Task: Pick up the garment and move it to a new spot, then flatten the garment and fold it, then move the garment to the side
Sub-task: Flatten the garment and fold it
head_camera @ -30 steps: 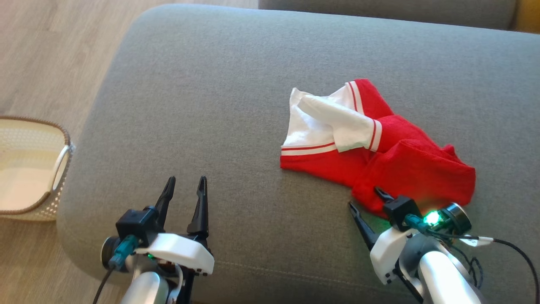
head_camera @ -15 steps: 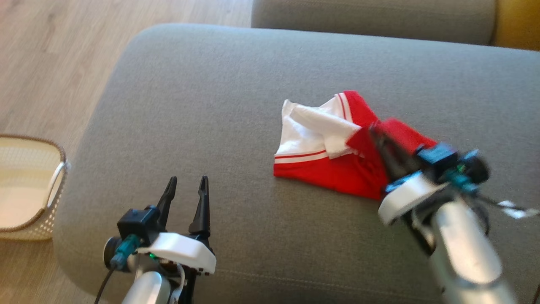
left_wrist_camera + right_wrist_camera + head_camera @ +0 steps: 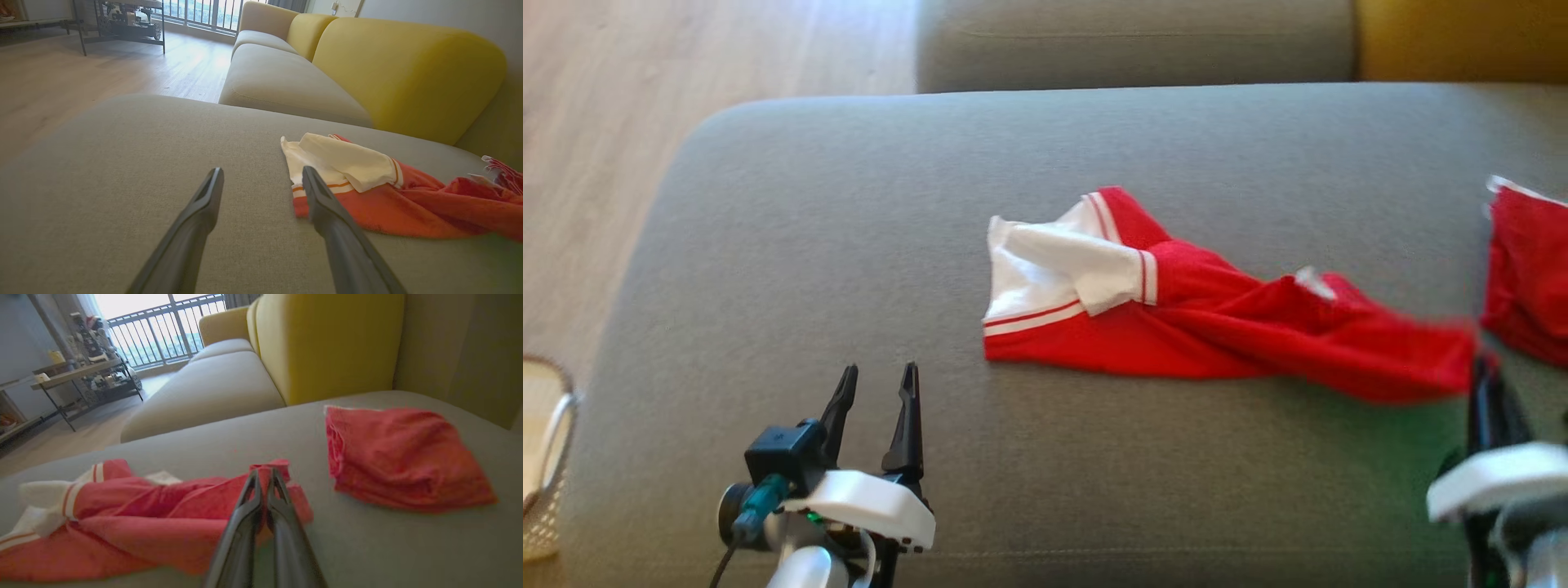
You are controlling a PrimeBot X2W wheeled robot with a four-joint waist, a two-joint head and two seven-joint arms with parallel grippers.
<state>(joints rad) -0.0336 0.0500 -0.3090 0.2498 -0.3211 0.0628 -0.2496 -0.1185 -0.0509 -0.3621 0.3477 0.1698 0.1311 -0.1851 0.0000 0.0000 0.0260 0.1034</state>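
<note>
Red cloth garment (image 3: pixel 1225 327), twisted ropelike, pinched by right claw (image 3: pixel 263 472).

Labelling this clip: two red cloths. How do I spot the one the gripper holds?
On the grey sofa seat, the garment lies stretched across the middle, one end pinched in the right gripper. Unlike the folded red cloth beside it, it has a big white, red-striped part.

Broad grey fabric sofa cushion (image 3: pixel 849 204) beside a pale wooden plank floor (image 3: pixel 605 122), with a second grey seat cushion (image 3: pixel 278 85) beyond its far edge. Rounded yellow upholstered backrest (image 3: pixel 408 73) at the far right corner. Daylight enters through a railed balcony window (image 3: pixel 163 330) behind a dark metal-framed shelf (image 3: pixel 77 373).
</note>
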